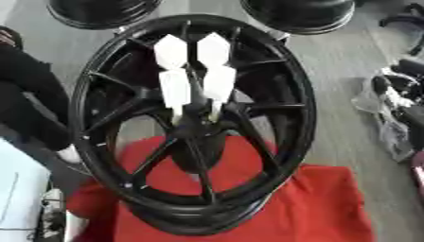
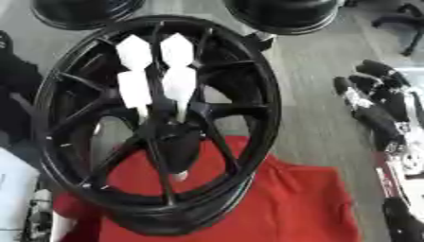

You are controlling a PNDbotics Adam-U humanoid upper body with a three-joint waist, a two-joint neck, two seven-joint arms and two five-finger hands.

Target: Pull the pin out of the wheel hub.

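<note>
White pins [image 1: 195, 71] stand upright in wheel hub [image 1: 197, 124].

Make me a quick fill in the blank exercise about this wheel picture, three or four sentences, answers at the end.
1. The black wheel rests on a cloth coloured ____.
2. The paddle-shaped pieces over the wheel's spokes are coloured ____.
3. The floor around the wheel is coloured ____.
4. The narrow ends of the paddle-shaped pieces point toward the wheel's ____.

Missing words: red; white; grey; hub
</note>
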